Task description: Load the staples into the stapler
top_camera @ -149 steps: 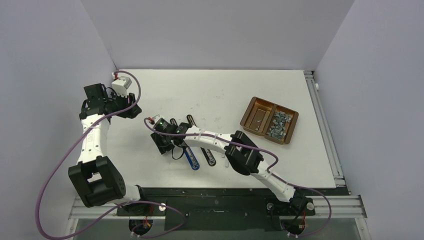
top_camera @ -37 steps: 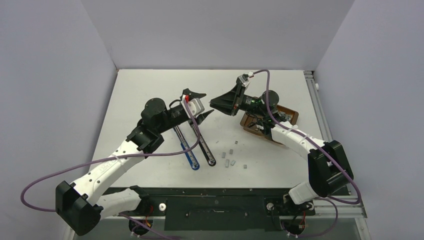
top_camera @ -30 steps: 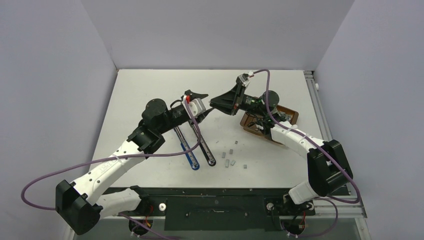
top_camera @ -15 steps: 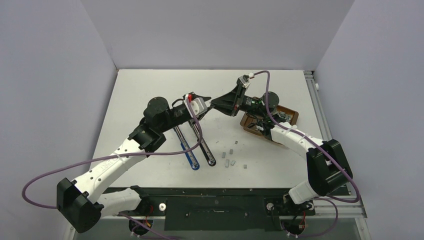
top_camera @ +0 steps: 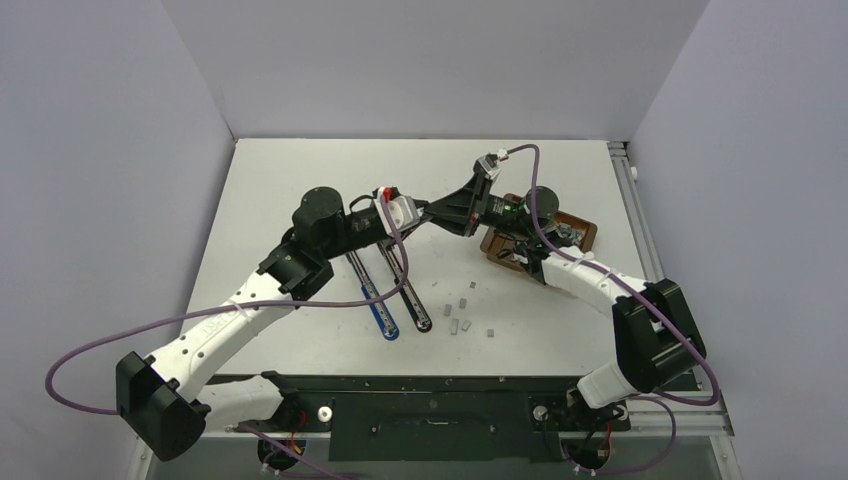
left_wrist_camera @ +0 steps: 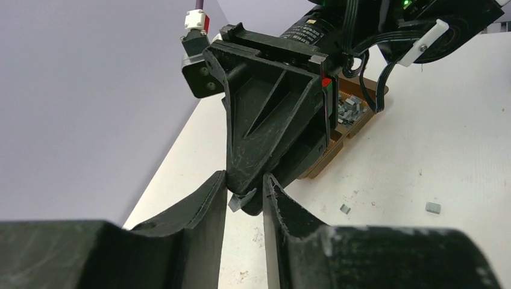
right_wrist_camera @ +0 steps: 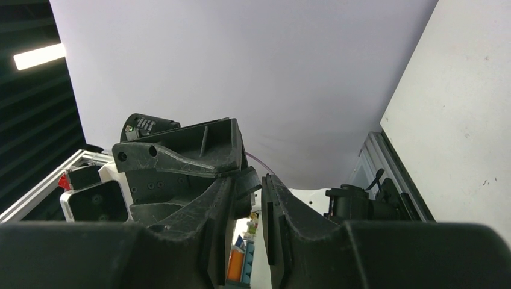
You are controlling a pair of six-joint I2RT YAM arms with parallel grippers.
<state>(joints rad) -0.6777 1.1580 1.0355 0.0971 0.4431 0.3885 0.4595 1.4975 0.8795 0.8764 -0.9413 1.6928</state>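
Note:
My two grippers meet in mid-air above the table's middle. My right gripper (top_camera: pixel 429 208) is shut on a small silver-grey staple strip (left_wrist_camera: pixel 240 201) at its fingertips. My left gripper (top_camera: pixel 411 214) is open, and its two fingers (left_wrist_camera: pixel 212 195) straddle the right gripper's tip and the strip, left finger close beside the strip. The stapler lies opened flat on the table below, with a blue arm (top_camera: pixel 383 315) and a black arm (top_camera: pixel 413 302). In the right wrist view the right gripper (right_wrist_camera: pixel 263 180) shows a narrow gap and the strip shows between the fingertips.
A brown two-compartment tray (top_camera: pixel 585 232) with several staple strips (left_wrist_camera: pixel 349 108) sits at the right, under the right arm. Several loose staple strips (top_camera: pixel 463 313) lie on the table right of the stapler. Purple cables hang from both arms.
My left gripper has moved right and up to the right gripper's tip and now straddles it. The right gripper has risen well up. Five seconds ago the right arm was at the stapler.

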